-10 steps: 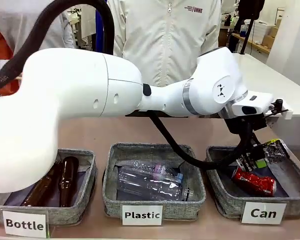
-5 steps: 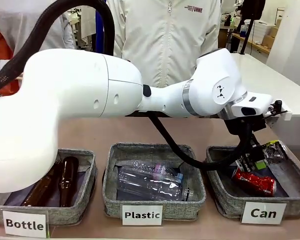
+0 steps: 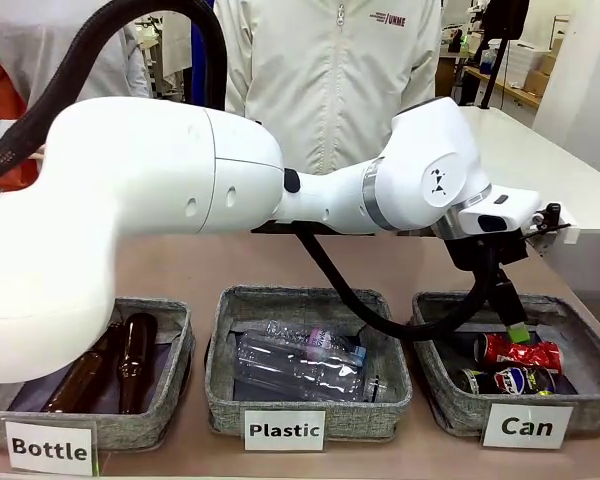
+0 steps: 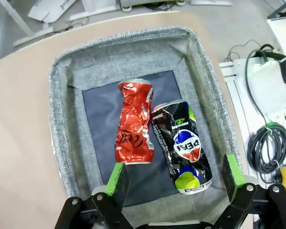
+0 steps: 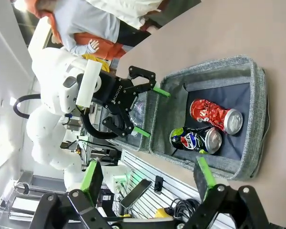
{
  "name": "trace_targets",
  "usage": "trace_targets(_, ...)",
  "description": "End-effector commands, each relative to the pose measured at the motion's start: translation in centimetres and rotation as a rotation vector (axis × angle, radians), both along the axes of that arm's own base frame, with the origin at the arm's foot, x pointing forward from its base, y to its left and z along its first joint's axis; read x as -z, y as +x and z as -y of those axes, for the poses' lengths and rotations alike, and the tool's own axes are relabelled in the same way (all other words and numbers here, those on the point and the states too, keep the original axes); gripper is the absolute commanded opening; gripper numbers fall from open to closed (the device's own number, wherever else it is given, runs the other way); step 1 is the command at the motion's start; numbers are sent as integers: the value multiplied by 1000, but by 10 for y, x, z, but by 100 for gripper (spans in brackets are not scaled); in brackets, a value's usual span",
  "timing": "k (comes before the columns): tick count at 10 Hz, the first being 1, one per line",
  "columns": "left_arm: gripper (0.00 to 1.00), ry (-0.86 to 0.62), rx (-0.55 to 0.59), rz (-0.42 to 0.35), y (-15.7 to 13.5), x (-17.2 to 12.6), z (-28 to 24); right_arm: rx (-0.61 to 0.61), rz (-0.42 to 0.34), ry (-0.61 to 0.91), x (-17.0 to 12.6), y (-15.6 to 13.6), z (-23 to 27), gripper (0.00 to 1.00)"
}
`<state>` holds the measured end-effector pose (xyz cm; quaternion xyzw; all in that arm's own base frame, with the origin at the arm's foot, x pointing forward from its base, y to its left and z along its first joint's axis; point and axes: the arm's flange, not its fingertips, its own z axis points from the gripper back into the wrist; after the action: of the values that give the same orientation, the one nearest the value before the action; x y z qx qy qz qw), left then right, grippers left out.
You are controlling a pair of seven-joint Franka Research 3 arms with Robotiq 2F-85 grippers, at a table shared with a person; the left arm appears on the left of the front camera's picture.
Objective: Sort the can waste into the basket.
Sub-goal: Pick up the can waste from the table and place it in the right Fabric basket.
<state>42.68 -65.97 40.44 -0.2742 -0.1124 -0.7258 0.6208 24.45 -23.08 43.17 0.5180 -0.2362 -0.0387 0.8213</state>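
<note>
**Both cans are sitting in the "Can" basket, your grippers are empty**

So here's what you've got: the red can (image 4: 135, 122) and the dark blue-black can (image 4: 183, 146) lie side by side on the dark lining of the basket (image 4: 66, 100), touching or nearly so along their long sides; both crushed, both flat on their sides; in the front view the red can (image 3: 520, 351) lies farther back in the basket (image 3: 448, 405), the dark one (image 3: 502, 381) nearer its white "Can" label (image 3: 527, 426).

Your left gripper (image 4: 175, 177) hangs right above the basket with its jaws spread wide and nothing between them; the green pads (image 4: 116, 177) frame the cans from above without touching them; from the front you see it (image 3: 510, 318) just over the basket's rim.

Your right gripper (image 5: 148, 178) is spread wide too, empty, well apart from the basket (image 5: 258, 114).

Beside the basket sits the "Plastic" bin (image 3: 308, 412) with clear bottles (image 3: 300, 365); beyond that, the "Bottle" bin (image 3: 130, 425) with brown glass bottles (image 3: 135, 360); a person in a pale jacket (image 3: 330, 80) stands on the far side of the basket.
</note>
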Motion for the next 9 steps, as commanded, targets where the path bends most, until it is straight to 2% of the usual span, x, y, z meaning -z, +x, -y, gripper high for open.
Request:
trace_targets(1, 100, -16, 5, -19, 4, -2, -3, -7, -5, -14, -2, 3, 0, 100)
trace_targets(3, 100, -1, -10, -28, 4, -4, -8, -13, -6, -18, -3, 4, 0, 100)
trace_targets(5, 100, 5, -45, -37, -3, -19, -33, -53, -28, -40, -7, 16, -10, 100)
trace_targets(6, 100, -3, -61, -85, -7, -33, -62, -96, -47, -74, -11, 30, -26, 100)
trace_targets(7, 100, -8, -149, -81, -10, -47, -94, -139, -67, -113, -15, 46, -42, 100)
trace_targets(8, 100, -24, -193, -122, -19, -61, -127, -198, -85, -123, -18, 66, -58, 100)
trace_targets(9, 100, -44, -293, -98, -29, -75, -171, -241, -113, -141, -21, 82, -78, 100)
